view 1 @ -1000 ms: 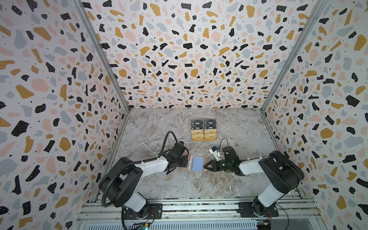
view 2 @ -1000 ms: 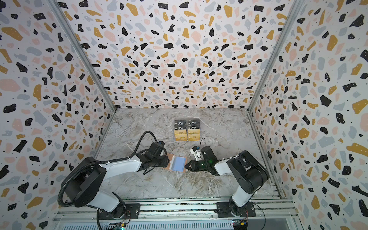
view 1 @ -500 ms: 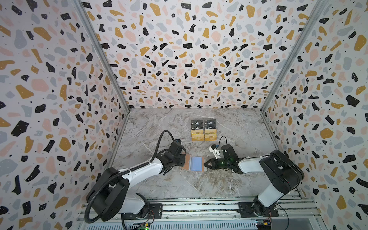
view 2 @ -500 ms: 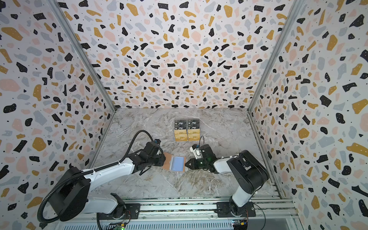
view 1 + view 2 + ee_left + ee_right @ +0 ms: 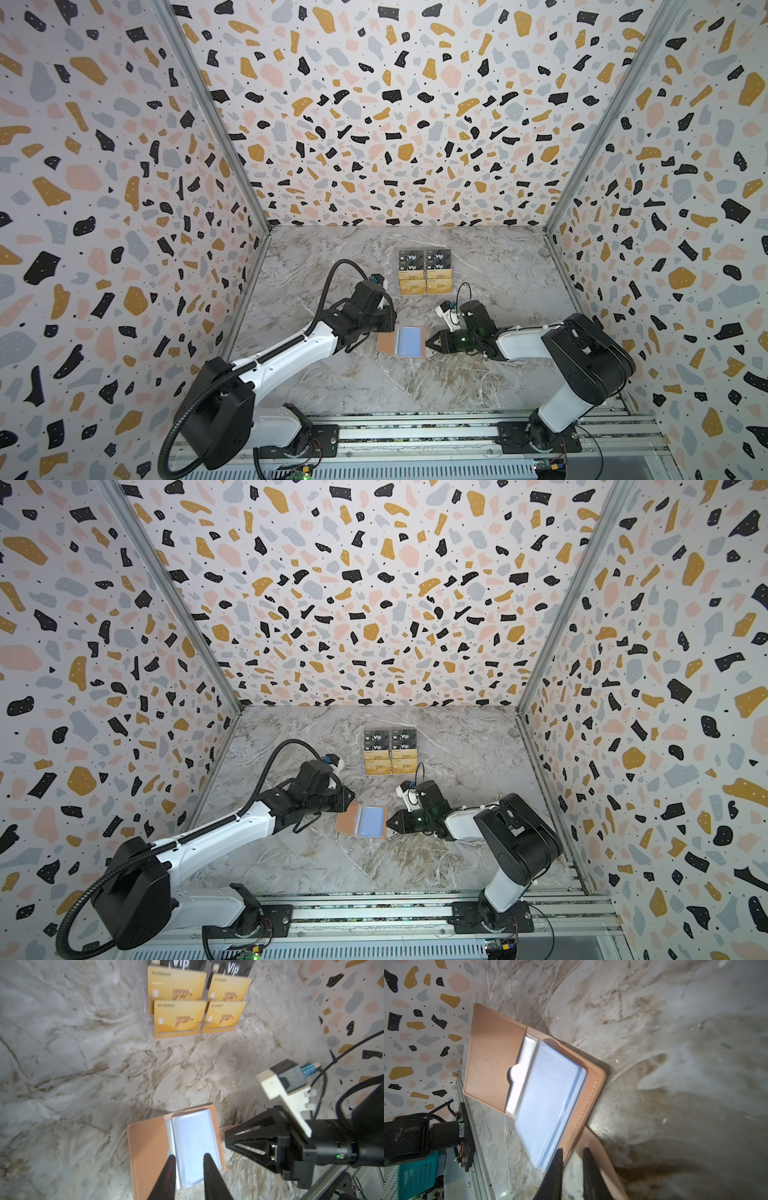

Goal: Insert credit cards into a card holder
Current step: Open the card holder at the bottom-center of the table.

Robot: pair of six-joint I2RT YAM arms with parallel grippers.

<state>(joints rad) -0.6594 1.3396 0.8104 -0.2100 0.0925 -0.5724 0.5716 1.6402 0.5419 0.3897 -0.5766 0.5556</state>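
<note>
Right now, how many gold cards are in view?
4, all in the clear stand: front-left card, front-right card, second-tier left card, second-tier right card. Duplicates could hide behind them.

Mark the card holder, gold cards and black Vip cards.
card holder (image 5: 386,343), in a top view, tan flap.
gold cards (image 5: 412,286), in a top view, front card's face.
black Vip cards (image 5: 411,257), in a top view, Vip label.

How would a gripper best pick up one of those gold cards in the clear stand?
Probably pinch a front-row gold card by its exposed top edge, coming from above: it stands leaning in the clear stand, with its bottom edge tucked behind the lip.
</note>
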